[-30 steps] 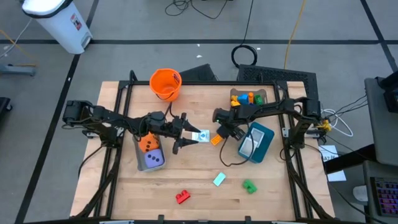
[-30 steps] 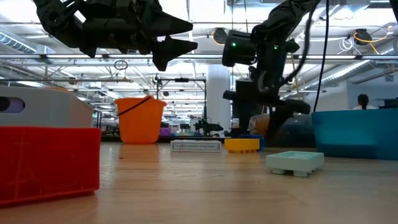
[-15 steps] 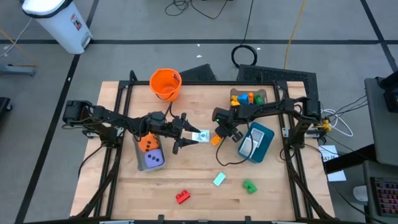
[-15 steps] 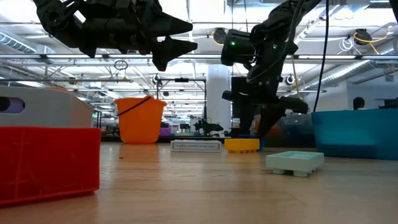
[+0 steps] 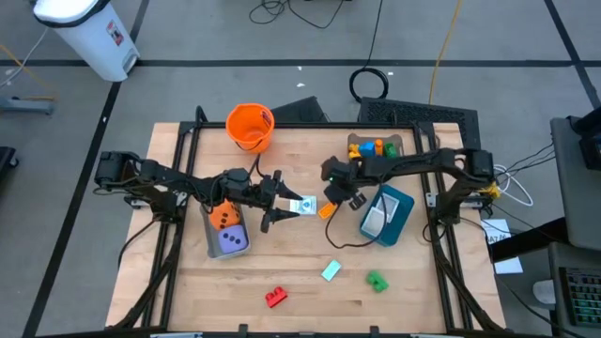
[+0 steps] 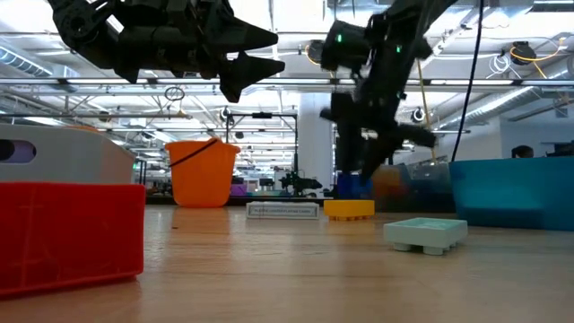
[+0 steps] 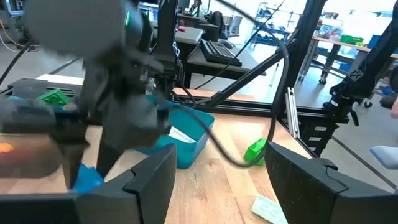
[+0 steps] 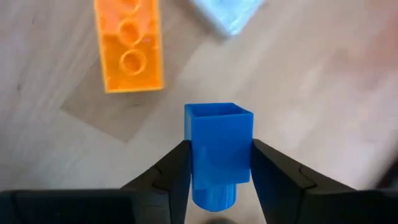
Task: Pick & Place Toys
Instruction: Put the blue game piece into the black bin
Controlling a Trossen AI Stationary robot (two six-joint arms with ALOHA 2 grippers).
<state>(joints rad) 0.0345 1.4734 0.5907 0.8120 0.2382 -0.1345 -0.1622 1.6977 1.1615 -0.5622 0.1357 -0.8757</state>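
A small blue block [image 8: 217, 149] sits between the fingers of my right gripper [image 8: 217, 163], which is shut on it above the table's middle [image 5: 336, 197]. Below it on the wood lie an orange block [image 8: 129, 46] and a white card [image 8: 230, 12]. In the low view the blue block [image 6: 354, 185] hangs above the orange block [image 6: 349, 209]. My left gripper [image 5: 277, 199] stands open and level, left of the card [image 5: 302, 205], with nothing between its fingers. A red block [image 5: 275, 298], a pale teal block [image 5: 331, 271] and a green block [image 5: 377, 281] rest flat near the front edge. My right gripper pinches the blue block by two opposite side faces [image 8: 194, 155] between its two fingers. The fingers come from above, slanting steeply down. The block is lifted clear of the table, its square end toward the wood and a round peg [image 8: 214, 196] toward the wrist.
A teal bin [image 5: 399, 202] stands right of my right gripper. A grey bin [image 5: 211, 246] with an orange and a purple die is under my left arm. An orange bucket [image 5: 249, 127] and a tray of toys [image 5: 374, 147] stand at the back.
My right gripper has gone up from the table with the blue block, which now hangs clear of the wood above the orange block. The orange block and the card have stayed where they were.
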